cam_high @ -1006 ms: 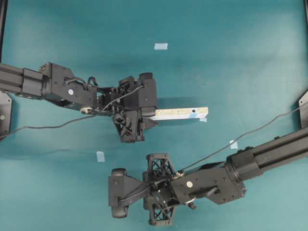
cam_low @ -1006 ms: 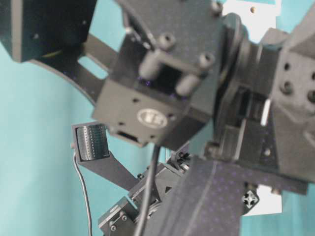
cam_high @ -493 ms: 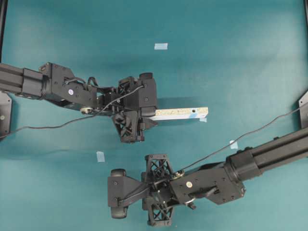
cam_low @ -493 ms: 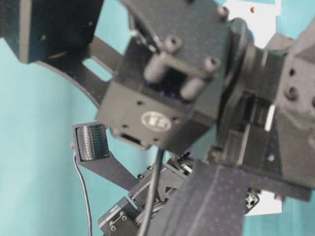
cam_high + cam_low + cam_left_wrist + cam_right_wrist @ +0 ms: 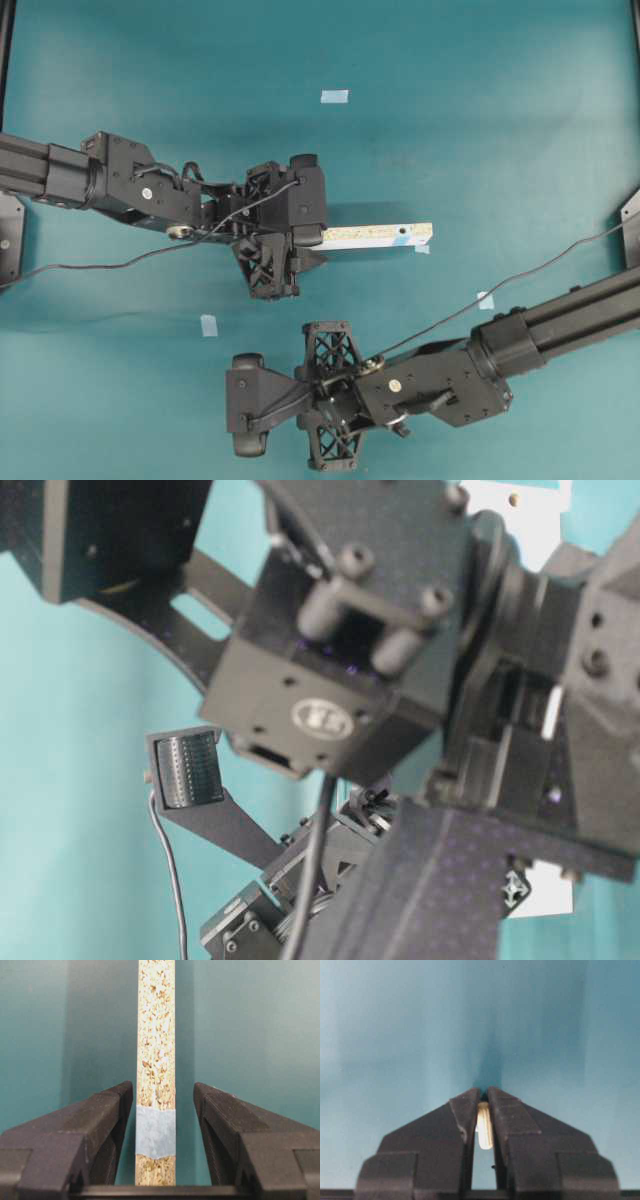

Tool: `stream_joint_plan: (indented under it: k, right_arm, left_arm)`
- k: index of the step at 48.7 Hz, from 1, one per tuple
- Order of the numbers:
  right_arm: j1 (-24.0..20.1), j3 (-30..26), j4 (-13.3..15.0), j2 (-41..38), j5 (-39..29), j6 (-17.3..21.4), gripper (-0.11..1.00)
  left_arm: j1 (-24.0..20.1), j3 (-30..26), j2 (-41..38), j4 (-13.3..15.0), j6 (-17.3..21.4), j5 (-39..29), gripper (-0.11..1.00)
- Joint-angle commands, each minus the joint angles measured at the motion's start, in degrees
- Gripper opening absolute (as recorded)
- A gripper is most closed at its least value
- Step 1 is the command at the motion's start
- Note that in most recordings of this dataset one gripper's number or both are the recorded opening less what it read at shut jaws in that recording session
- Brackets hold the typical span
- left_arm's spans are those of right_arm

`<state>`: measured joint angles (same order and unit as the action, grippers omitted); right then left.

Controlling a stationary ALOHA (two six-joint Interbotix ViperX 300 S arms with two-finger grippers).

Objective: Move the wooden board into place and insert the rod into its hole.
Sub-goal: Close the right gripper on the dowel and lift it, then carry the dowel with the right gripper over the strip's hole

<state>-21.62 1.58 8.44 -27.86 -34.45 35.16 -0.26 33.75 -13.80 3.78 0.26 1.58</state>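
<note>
The right gripper (image 5: 484, 1110), clamped on the rod (image 5: 484, 1131), sits well apart from the wooden board (image 5: 375, 236), which lies lengthwise between the left gripper's (image 5: 159, 1110) parted jaws.

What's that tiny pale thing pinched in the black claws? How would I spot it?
Start at the black arm reaching in from the lower right of the teal table; its right gripper is closed on the short cream wooden rod. Unlike the long white chipboard-edged wooden board or the flat pale-blue tape squares, it is a little round peg.
</note>
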Motion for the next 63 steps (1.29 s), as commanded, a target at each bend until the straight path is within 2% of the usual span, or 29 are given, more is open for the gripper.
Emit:
stream_joint_plan:
  k: [1,10,27,35,43,55,63]
  right_arm:
    - [-0.70,-0.53,0.09,1.14,0.18,-0.18,0.09]
    - [-0.70,-0.44,0.53,2.37,0.35,-0.18,0.09]
    - [-0.70,0.00,3.52,7.12,0.88,-0.09,0.09]
    - [-0.53,1.58,4.92,9.84,3.16,0.00,0.09]
    - [0.26,5.89,5.27,13.27,9.58,0.09,0.09]
    - [2.81,16.88,5.27,19.60,25.31,0.09,0.09]
    - [4.83,23.12,5.27,23.55,31.73,0.00,0.09]
  left_arm:
    - [0.26,-0.35,2.29,0.00,-0.35,0.18,0.51]
    - [0.26,-0.44,2.29,0.00,-0.44,0.18,0.51]
    - [0.26,-0.44,2.29,0.00,-0.35,-0.62,0.51]
    - [0.35,-0.35,2.29,0.00,-0.35,-0.70,0.51]
    - [0.44,-0.44,2.29,0.00,-0.44,-0.79,0.51]
    - [0.53,-0.44,2.29,0.00,-0.44,-0.79,0.51]
    - [0.62,-0.53,2.29,0.00,-0.44,-0.79,0.51]
